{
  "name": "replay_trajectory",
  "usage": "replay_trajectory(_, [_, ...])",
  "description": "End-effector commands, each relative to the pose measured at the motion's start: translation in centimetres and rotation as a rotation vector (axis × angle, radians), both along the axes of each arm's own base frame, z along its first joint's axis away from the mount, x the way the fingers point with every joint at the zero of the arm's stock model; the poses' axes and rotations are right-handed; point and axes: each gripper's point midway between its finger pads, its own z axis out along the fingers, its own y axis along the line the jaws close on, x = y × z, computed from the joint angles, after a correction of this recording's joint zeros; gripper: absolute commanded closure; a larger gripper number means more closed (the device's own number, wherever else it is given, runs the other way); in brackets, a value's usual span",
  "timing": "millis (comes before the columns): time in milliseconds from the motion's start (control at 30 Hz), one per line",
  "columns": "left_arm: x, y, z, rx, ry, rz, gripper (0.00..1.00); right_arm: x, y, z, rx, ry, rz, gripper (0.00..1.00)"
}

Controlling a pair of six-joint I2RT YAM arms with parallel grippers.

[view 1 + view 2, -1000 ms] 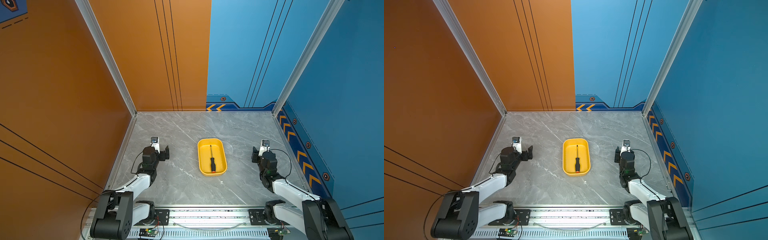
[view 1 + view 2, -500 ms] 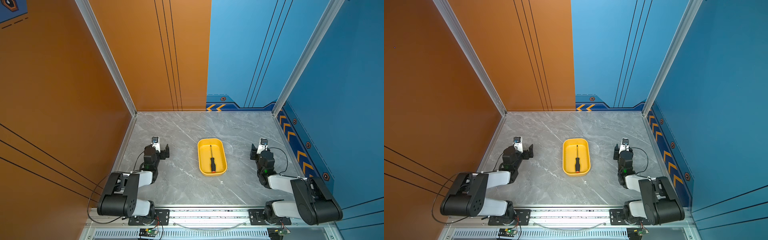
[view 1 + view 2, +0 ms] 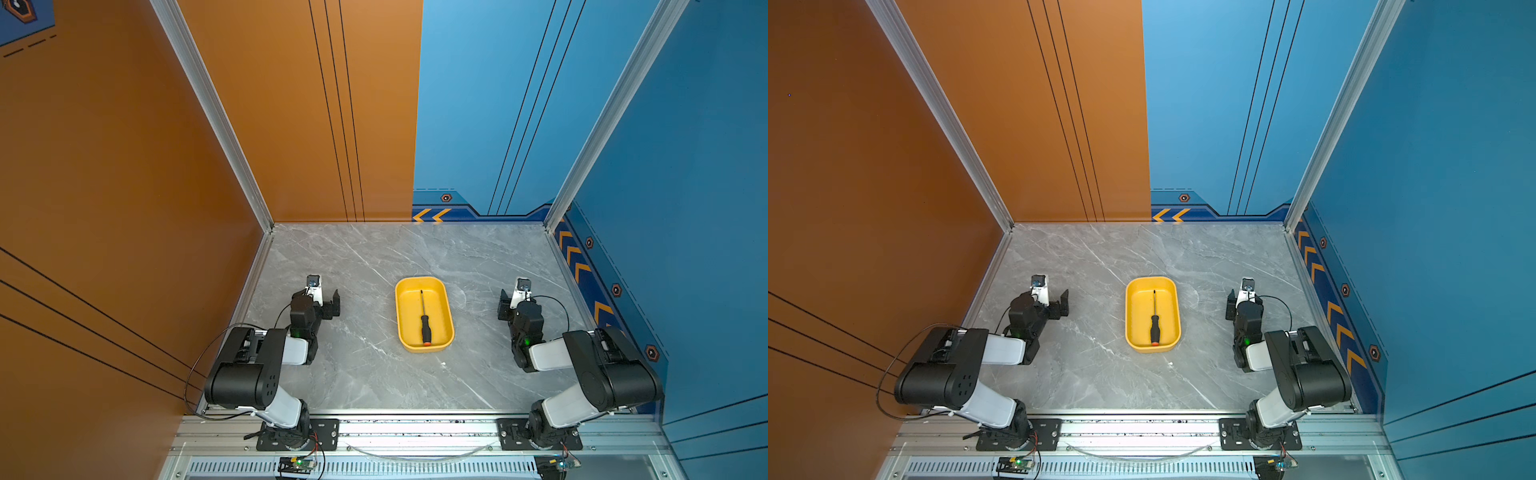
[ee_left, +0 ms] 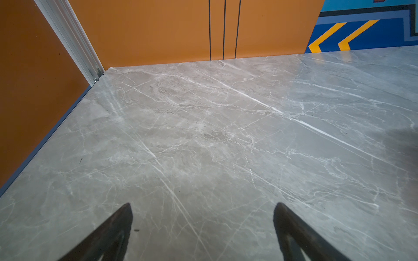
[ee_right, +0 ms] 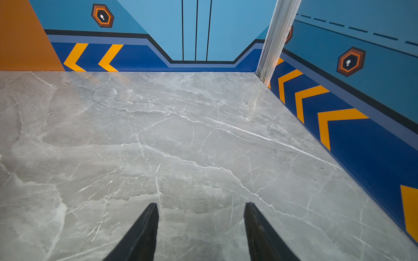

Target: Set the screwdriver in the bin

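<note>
Left gripper (image 3: 322, 301) is sitting at left of centre in both top views, jaws apart, holding nothing. The screwdriver (image 3: 424, 319) is lying inside the bin (image 3: 444, 291) at frame centre, orange end nearest the lower edge. Right gripper (image 3: 510, 300) is sitting at right, jaws apart, empty.

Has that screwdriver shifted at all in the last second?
No. The screwdriver lies at the same spot in the yellow bin, orange end toward the bin's near rim, just as a second ago.
</note>
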Motion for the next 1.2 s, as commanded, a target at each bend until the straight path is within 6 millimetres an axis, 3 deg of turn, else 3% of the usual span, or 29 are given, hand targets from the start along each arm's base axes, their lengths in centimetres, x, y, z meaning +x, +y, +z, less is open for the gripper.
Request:
replay_trajectory(0, [0.8, -0.3, 0.5, 0.001, -0.009, -0.035, 0.02, 1.1, -0.2, 0.6, 0.003, 0.001, 0.001, 0.41])
replay_trajectory(200, [1.2, 0.5, 0.2, -0.047, 0.018, -0.026, 0.02, 2.1, -0.9, -0.1, 0.086, 0.058, 0.033, 0.40])
replay_trajectory(667, [1.3, 0.6, 0.3, -0.053, 0.017, -0.026, 0.02, 2.2, -1.0, -0.1, 0.092, 0.057, 0.034, 0.20])
replay_trajectory(700, [1.2, 0.6, 0.2, -0.050, 0.019, -0.024, 0.02, 2.2, -0.9, -0.1, 0.090, 0.060, 0.032, 0.18])
replay_trajectory(733, [1.2, 0.6, 0.2, -0.050, 0.020, -0.025, 0.02, 2.2, -0.9, -0.1, 0.087, 0.058, 0.032, 0.01])
replay_trajectory(1167, [1.2, 0.5, 0.3, -0.049, 0.018, -0.024, 0.02, 2.1, -0.8, 0.0, 0.080, 0.056, 0.030, 0.00])
